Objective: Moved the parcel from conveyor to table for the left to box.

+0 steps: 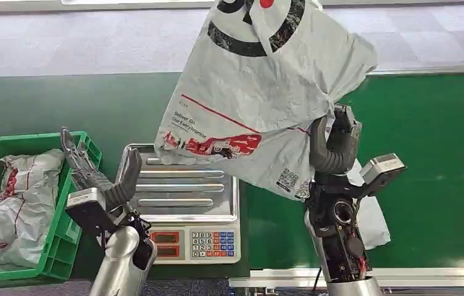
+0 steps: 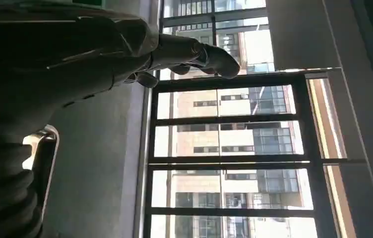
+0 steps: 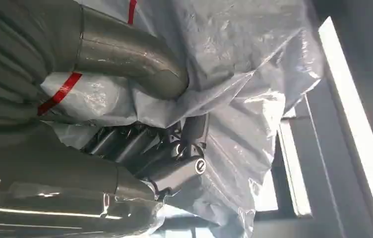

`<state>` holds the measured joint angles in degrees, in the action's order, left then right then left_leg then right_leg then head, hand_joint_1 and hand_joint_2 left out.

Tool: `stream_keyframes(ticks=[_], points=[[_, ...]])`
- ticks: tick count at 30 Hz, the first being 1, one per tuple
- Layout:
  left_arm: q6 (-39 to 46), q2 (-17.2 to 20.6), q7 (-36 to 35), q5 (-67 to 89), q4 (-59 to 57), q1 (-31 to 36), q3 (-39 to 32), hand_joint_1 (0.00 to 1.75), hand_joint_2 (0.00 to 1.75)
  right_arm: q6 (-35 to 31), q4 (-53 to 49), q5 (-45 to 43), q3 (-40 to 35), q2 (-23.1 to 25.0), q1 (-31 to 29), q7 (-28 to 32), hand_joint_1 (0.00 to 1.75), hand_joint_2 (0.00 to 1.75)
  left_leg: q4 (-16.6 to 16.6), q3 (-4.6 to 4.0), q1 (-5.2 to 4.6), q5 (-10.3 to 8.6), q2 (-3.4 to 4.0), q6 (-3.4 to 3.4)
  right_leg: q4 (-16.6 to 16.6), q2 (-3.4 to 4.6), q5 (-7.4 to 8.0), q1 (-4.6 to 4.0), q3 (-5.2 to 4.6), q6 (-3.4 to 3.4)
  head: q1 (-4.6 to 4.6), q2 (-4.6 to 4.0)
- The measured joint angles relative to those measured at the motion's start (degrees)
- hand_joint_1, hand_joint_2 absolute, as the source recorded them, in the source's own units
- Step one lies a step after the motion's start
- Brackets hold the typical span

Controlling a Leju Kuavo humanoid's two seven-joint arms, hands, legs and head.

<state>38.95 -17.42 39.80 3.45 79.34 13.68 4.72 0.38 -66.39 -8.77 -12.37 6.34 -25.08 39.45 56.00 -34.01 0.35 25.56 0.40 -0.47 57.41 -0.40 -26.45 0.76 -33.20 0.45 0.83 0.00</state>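
The main risk, as I judge it, is the parcel [image 1: 260, 105] slipping or swinging out of the grasp: it is a soft grey plastic mailer, and the right hand [image 1: 335, 145] pinches only a bunched fold at its edge, so the bulk of the bag hangs free and could drag itself loose during the carry. A second risk is the slack lower flap snagging on the weighing scale [image 1: 183, 203], which sits just below and to the left-hand side of the raised bag, or dropping back on the green conveyor [image 1: 439, 172] short of the table. The right hand is clenched on the parcel, thumb curled over crumpled film in the right wrist view [image 3: 130, 59], with the darker fingers [image 3: 140, 148] pressed into folds underneath. The parcel rises above that hand and spreads toward the robot's left, held high over the scale and belt. The left hand [image 1: 103, 179] is released, fingers spread and upturned, holding nothing, low beside the green crate [image 1: 72, 231] that already holds another bag [image 1: 23, 197].
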Motion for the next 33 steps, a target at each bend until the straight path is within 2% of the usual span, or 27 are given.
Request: stream_keyframes(ticks=[4, 11, 17, 21, 29, 33], points=[[0.02, -0.35, 0.0, 0.02, 1.09, 0.0, -1.68, 0.0, 1.75, 4.69, 8.51, -2.09, 2.01, 0.63, -2.94, -0.09, 1.75, 1.75, 0.0, 0.01, 0.0, -0.01, -0.03, 0.0, 0.0, -0.01, 0.0, 0.0, 0.02, 0.0, -0.02, 0.0], [0.02, -0.5, 0.0, 0.33, 2.4, -0.13, -3.38, 0.0, 1.75, 7.9, 18.39, -2.11, 3.14, 2.05, -6.53, -1.42, 1.75, 1.75, 0.0, 0.01, 0.01, -0.01, -0.02, -0.01, 0.01, 0.0, 0.0, -0.01, 0.0, 0.0, -0.02, 0.0], [0.02, -0.52, 0.0, 0.53, 2.93, -0.33, -4.19, 0.0, 1.75, 8.1, 22.25, -1.72, 3.25, 2.56, -7.93, -2.38, 1.75, 1.75, 0.0, -0.01, 0.0, 0.0, -0.02, -0.01, 0.0, 0.0, -0.01, 0.0, -0.01, 0.0, 0.0, 0.0], [0.0, -0.57, 0.0, 0.94, 3.23, -0.46, -4.74, 0.0, 1.75, 8.23, 26.11, 0.2, 3.12, 2.82, -9.05, -7.62, 1.75, 1.75, 0.0, 0.0, 0.0, -0.01, -0.03, 0.0, 0.0, 0.0, 0.0, 0.0, 0.0, 0.0, -0.02, 0.0], [0.0, -0.66, 0.0, 0.98, 3.91, -0.75, -5.68, 0.0, 1.75, 7.31, 30.97, 2.68, 2.18, 3.3, -9.89, -9.59, 1.75, 1.75, 0.0, -0.01, 0.01, -0.01, -0.02, -0.01, 0.01, 0.0, -0.01, -0.01, -0.01, 0.0, -0.02, 0.0], [0.0, -0.68, 0.0, 1.46, 3.98, -0.84, -5.99, 0.0, 1.75, 6.15, 32.88, 7.21, 0.48, 3.3, -10.8, -13.33, 1.75, 1.75, 0.0, -0.01, 0.01, 0.0, -0.01, -0.01, 0.0, 0.0, -0.01, -0.01, -0.01, 0.0, -0.02, 0.0]])
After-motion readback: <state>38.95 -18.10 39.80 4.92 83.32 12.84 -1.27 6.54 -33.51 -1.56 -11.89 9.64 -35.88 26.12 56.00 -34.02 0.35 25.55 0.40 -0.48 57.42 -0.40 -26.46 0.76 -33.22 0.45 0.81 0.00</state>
